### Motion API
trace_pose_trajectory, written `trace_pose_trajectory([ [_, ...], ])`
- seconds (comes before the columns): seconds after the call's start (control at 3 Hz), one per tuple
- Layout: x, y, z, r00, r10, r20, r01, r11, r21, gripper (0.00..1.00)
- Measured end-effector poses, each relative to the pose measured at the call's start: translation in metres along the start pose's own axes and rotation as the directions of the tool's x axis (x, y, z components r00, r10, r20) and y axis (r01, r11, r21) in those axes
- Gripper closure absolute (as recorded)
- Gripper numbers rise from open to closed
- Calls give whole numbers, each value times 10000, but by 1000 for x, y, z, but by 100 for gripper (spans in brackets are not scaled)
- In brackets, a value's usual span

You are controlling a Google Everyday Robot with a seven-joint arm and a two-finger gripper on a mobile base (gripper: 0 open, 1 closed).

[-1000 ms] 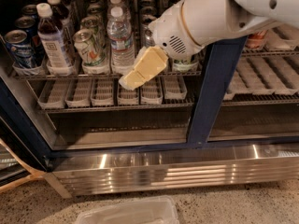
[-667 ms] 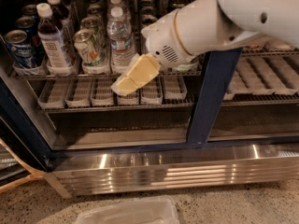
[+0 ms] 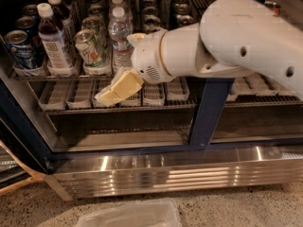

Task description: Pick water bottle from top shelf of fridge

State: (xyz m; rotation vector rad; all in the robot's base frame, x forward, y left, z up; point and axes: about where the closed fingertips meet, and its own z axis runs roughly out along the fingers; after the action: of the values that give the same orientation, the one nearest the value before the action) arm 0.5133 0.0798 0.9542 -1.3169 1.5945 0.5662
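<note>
The water bottle (image 3: 120,36), clear with a white cap, stands upright on the top shelf (image 3: 61,75) of the fridge (image 3: 208,112), between a green can and further cans. My gripper (image 3: 125,63) is open, directly in front of the bottle's lower right side. One cream finger (image 3: 116,86) points down-left over the lower rack. The other finger (image 3: 138,37) shows beside the bottle's right shoulder. I cannot tell whether either finger touches the bottle. My white arm (image 3: 227,37) covers the shelf's right part.
A white-capped bottle of dark brown liquid (image 3: 52,39), a green can (image 3: 90,46) and a blue can (image 3: 19,48) stand left of the water bottle. The lower rack (image 3: 154,92) holds clear lane trays. The ribbed steel base panel (image 3: 165,170) is below. A clear plastic bin (image 3: 128,215) lies on the floor.
My arm has moved left and down. The gripper now sits right by the water bottle, with its upper finger showing beside it.
</note>
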Motion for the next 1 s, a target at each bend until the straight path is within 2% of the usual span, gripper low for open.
trace_pose_trajectory([
  [0.33, -11, 2, -4, 9972, -537, 513, 470, 9912, 1237, 0],
  [0.67, -26, -9, -16, 9912, -1016, 844, 753, 9598, 2703, 0],
  [1.0, -44, -35, -30, 9843, -1378, 1102, 786, 9016, 4254, 0],
])
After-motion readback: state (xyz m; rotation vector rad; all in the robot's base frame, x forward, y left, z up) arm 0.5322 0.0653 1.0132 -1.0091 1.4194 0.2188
